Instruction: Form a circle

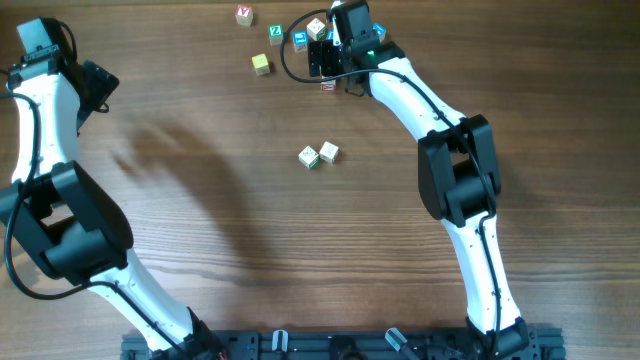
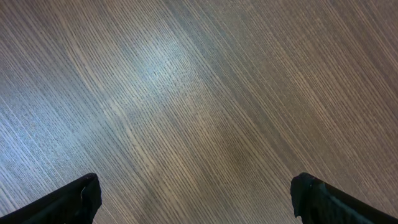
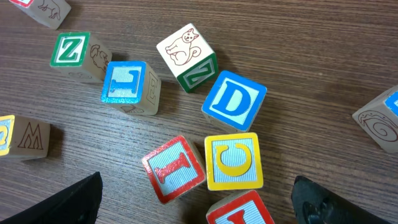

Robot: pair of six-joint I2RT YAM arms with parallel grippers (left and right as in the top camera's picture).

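Right gripper [image 3: 196, 186]: spread wide above the table [image 3: 311, 37] and pinching nothing. Both of my fingers [image 3: 68, 202] are clear of every block.

Nearest item: a red-faced block [image 3: 239, 213] lies between the fingers and is cut off by the near edge of the wrist view.

Just beyond it are a red "I" block [image 3: 174, 169] at 11 o'clock and a yellow "C" block [image 3: 233, 160] at 12 o'clock. They sit close side by side, but I cannot tell whether they touch.

Farther out, a blue "D" block [image 3: 234, 101] sits at 12 o'clock of the "C". A cat block [image 3: 186, 55] is just beside the "D" at 10 o'clock. A blue-lettered block [image 3: 127, 87] lies at 9 o'clock of the cat block.

These five make the circle [image 1: 316, 28], a loose ring around a bare patch of wood, gapped at 8 o'clock. From overhead it lies at 12 o'clock on the table.

Outliers: a green "Z" block [image 3: 74, 55] sits just beside the blue-lettered one. An "M" block [image 3: 25, 137] is at 9 o'clock and a spiral-marked block [image 3: 382, 121] at 3 o'clock.

Mid-table, two pale blocks [image 1: 318, 155] sit together, well apart from the circle at its 6 o'clock.

Left gripper [image 2: 195, 186]: spread, nothing held, over bare wood at the table's 10 o'clock.
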